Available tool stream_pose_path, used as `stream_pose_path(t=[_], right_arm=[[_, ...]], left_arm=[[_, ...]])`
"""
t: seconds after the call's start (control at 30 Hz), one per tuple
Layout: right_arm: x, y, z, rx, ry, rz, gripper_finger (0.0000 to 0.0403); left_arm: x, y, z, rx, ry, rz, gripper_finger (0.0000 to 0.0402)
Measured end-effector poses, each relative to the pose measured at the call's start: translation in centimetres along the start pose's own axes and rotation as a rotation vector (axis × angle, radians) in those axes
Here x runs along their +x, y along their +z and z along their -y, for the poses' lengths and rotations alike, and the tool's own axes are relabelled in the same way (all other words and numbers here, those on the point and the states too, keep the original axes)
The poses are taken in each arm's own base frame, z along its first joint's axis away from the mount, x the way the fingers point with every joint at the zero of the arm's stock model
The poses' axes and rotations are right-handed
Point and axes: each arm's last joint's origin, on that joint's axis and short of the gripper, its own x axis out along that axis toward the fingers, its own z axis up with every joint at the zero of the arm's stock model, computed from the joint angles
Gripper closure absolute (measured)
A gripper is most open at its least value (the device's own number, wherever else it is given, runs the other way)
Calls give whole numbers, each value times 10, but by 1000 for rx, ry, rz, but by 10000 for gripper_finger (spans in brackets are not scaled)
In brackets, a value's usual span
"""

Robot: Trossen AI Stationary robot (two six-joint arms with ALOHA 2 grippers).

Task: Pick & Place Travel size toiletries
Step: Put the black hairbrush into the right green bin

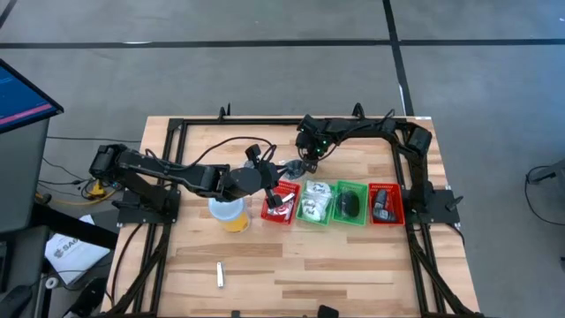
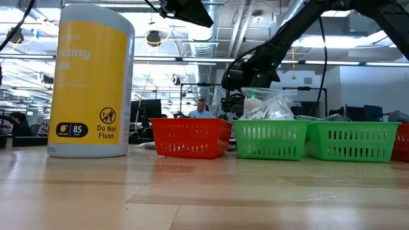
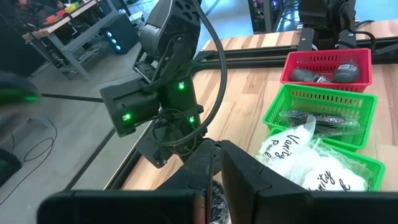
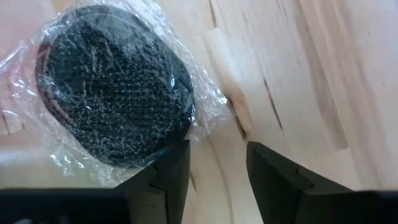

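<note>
Where four bins (image 1: pixel 332 202): two red, two green

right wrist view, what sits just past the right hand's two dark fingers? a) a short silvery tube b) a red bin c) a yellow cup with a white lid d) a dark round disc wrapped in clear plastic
d: in the right wrist view a dark grey, bumpy round disc in crinkled clear plastic wrap lies on the bare wooden table right ahead of the right hand, whose fingers stand apart with nothing between them.
</note>
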Motion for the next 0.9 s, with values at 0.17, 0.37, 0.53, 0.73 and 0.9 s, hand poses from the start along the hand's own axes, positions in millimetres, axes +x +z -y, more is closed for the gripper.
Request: stream_pose_path(t=[0.17, 0.37, 0.53, 0.73, 0.9], right_arm=[[0, 0, 0, 0, -2, 0, 266], [0, 0, 0, 25, -2, 3, 271], [0, 1, -2, 54, -1, 4, 265], [1, 2, -9, 57, 2, 2, 256], [1, 3, -10, 85, -20, 10, 255]], left_arm=[[0, 0, 0, 0, 0, 0, 376], [0, 0, 0, 0, 0, 0, 376], [0, 0, 0, 0, 0, 0, 376], [0, 0, 0, 0, 0, 0, 376], [0, 0, 0, 0, 0, 0, 376]])
